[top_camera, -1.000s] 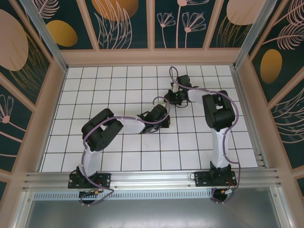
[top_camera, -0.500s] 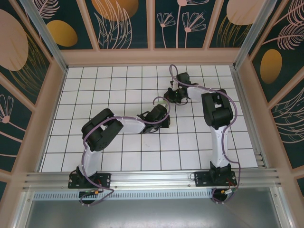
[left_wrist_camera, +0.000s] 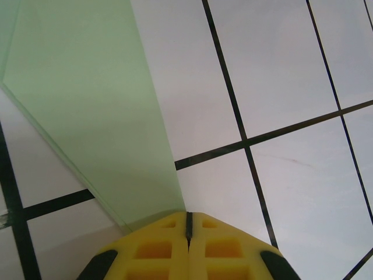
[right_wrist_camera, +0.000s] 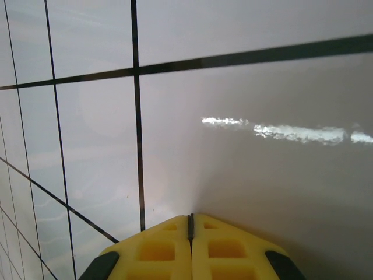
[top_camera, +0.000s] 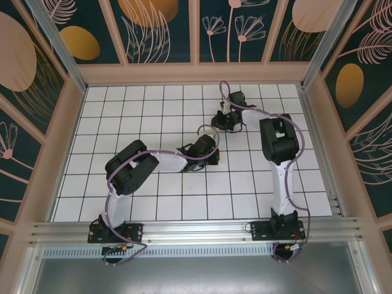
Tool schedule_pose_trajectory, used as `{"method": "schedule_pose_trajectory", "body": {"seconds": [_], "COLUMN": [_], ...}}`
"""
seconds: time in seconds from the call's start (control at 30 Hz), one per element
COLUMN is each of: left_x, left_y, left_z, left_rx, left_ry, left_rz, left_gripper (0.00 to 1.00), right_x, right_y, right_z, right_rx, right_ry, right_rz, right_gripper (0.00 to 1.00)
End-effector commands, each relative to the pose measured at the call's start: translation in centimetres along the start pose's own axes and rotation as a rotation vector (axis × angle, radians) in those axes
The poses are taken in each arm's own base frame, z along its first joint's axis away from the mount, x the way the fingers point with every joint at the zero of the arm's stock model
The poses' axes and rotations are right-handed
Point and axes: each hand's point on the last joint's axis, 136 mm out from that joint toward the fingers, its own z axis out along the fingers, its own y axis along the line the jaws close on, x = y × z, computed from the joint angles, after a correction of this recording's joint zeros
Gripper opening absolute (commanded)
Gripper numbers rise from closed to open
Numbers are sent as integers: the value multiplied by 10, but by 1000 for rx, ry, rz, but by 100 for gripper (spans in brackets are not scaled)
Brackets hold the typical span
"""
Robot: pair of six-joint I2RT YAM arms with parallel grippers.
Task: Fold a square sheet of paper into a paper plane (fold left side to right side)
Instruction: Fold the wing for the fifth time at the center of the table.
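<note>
Two end effectors, both with their yellow tips pressed together and nothing visibly pinched. The left end effector (left_wrist_camera: 189, 220) sits low over the counter (top_camera: 122, 110), with its tips at the narrow near end of the pale green sheet of paper (left_wrist_camera: 87, 99). The paper lies flat on the tiles and runs from the tips up and to the left. It is already narrowed to a long tapering strip, with a doubled edge along its left side. Can't tell whether the tips bear down on it or just meet its end.

Change over the last second: the wrist end of the right arm (top_camera: 278, 144) has slid a little farther toward the back wall, away from the left one. The left arm (top_camera: 165, 160) hasn't budged. The right end effector (right_wrist_camera: 190, 219) hovers close over white tile, with grid lines crossing ahead of it.

Likely read: the left is holding the paper down while the right finishes or leaves a crease-pressing stroke. The sheet is no longer square and not a plane yet, so probably mid-task with more folds to come. Risk: the thin paper skids or springs open if the left lifts before the next fold is pinned.
</note>
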Motion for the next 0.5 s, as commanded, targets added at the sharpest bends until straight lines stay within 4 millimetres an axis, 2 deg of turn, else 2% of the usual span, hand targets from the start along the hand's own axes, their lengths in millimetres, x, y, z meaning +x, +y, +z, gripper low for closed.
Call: {"method": "schedule_pose_trajectory", "body": {"seconds": [0.0,0.27,0.47], "left_x": [109,101,87], "left_y": [71,63,46], "left_z": [4,1,-6], "left_rx": [-215,-195,-152], "left_ry": [343,326,293], "left_rz": [28,27,31], "left_gripper": [1,2,4], "right_x": [-38,-51,-52], "right_y": [-32,-19,0], "right_z": [-5,-16,-51], "right_rx": [89,63,55], "right_ry": [-117,-157,-215], "right_rz": [-27,-44,-84], "right_gripper": [8,10,14]}}
